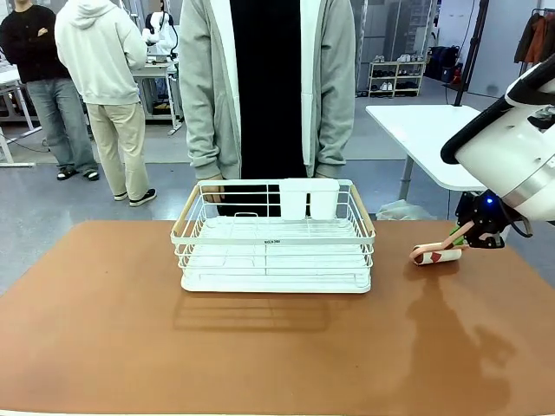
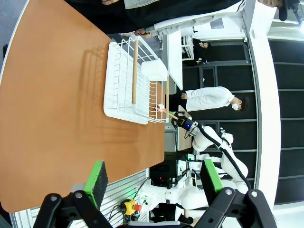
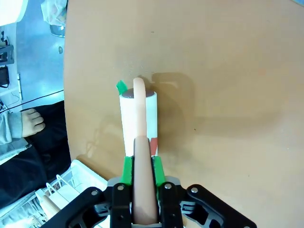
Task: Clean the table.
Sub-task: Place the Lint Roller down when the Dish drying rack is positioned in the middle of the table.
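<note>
Bench (image 1: 130, 321) w/ terracotta top spanned the front view, wire rack (image 1: 274, 236) standing at centre-far edge. Right gripper (image 3: 140, 164) had its fingers clamped on pink handle of lint roller (image 1: 436, 253), white roll lying on bench surface right of rack, near far-right edge. Left gripper (image 2: 152, 183) hovered off the bench's left end, fingers spread wide apart, gripping nothing. Person (image 1: 269, 87) in grey cardigan stood just beyond rack, at far side.
</note>
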`<action>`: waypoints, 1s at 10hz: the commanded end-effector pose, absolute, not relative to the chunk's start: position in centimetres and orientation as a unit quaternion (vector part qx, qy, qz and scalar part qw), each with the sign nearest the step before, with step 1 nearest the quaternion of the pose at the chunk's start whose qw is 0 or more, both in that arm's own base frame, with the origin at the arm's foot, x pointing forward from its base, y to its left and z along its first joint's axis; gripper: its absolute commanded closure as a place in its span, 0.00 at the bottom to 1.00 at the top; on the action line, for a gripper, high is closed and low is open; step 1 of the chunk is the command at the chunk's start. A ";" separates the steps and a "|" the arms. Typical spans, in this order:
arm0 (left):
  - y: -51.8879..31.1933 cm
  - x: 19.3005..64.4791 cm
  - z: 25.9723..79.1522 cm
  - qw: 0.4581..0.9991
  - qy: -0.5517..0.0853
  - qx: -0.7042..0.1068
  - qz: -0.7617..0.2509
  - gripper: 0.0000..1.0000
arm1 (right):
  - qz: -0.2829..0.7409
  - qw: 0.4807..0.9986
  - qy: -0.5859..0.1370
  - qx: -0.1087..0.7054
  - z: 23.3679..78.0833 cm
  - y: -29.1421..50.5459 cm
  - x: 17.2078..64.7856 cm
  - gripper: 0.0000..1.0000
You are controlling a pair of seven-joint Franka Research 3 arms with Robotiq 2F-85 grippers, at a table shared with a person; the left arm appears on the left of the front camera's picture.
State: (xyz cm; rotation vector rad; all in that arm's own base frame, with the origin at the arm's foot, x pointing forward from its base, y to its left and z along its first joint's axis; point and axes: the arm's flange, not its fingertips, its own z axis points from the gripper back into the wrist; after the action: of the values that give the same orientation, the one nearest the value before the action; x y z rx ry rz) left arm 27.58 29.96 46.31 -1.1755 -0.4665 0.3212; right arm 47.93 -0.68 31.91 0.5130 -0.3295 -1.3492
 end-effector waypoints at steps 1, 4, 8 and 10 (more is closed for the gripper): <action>30.0 27.3 46.5 0.788 -0.227 -0.555 0.141 0.00 | -0.621 0.734 -0.154 0.227 30.3 -0.1 45.7 0.58; 30.0 27.3 46.5 0.788 -0.227 -0.555 0.141 0.00 | -0.621 0.739 -0.151 0.213 30.4 0.1 45.0 0.10; 30.0 27.3 46.5 0.788 -0.227 -0.555 0.141 0.00 | -0.613 0.755 -0.148 0.181 31.6 0.2 42.3 0.01; 30.0 27.3 46.5 0.788 -0.227 -0.555 0.141 0.00 | -0.613 0.757 -0.144 0.174 31.9 0.1 41.8 0.00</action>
State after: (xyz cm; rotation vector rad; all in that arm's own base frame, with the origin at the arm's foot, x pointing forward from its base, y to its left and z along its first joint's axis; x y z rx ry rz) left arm 27.59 29.94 46.32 -1.1753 -0.4660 0.3209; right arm 44.29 -0.85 28.98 0.4132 -0.2939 -1.2935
